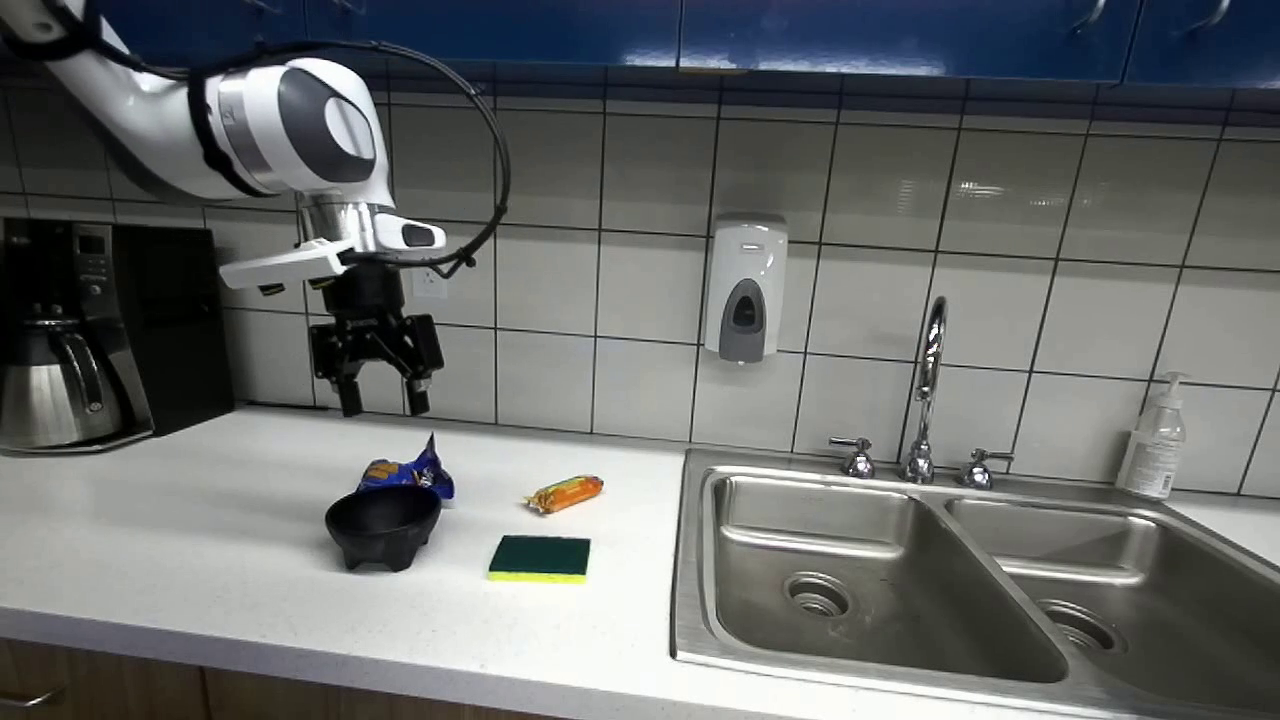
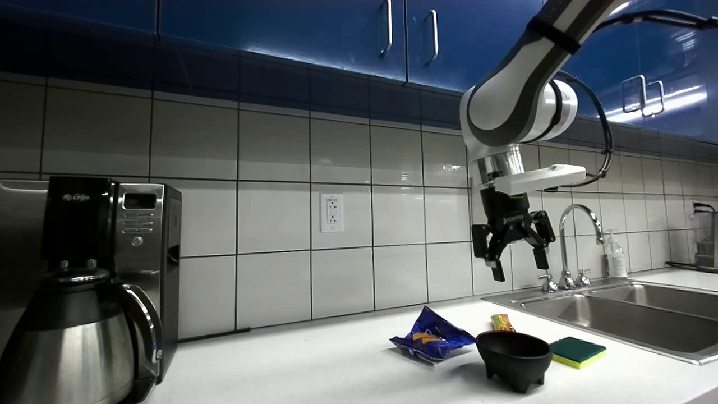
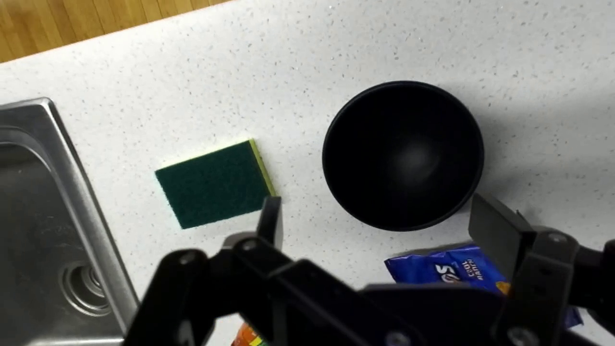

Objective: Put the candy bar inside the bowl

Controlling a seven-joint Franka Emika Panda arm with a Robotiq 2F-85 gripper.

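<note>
The orange wrapped candy bar [image 1: 566, 494] [image 2: 502, 322] lies on the counter between the sponge and the back wall. In an exterior view it is partly hidden behind the bowl. In the wrist view only a corner of the candy bar [image 3: 247, 336] shows at the bottom edge, behind the gripper. The black footed bowl [image 1: 383, 530] stands upright on the counter and looks empty from above in the wrist view [image 3: 403, 156]. My gripper [image 1: 384, 402] is open, with nothing between its fingers [image 3: 377, 216]. It points down, well above the counter near the bowl and the blue bag.
A blue snack bag [image 2: 432, 338] lies beside the bowl. A green-and-yellow sponge [image 1: 540, 558] lies in front of the candy bar. A steel double sink [image 1: 690, 560] with a faucet [image 1: 930, 370] is beyond them. A coffee maker [image 2: 148, 224] stands at the opposite end.
</note>
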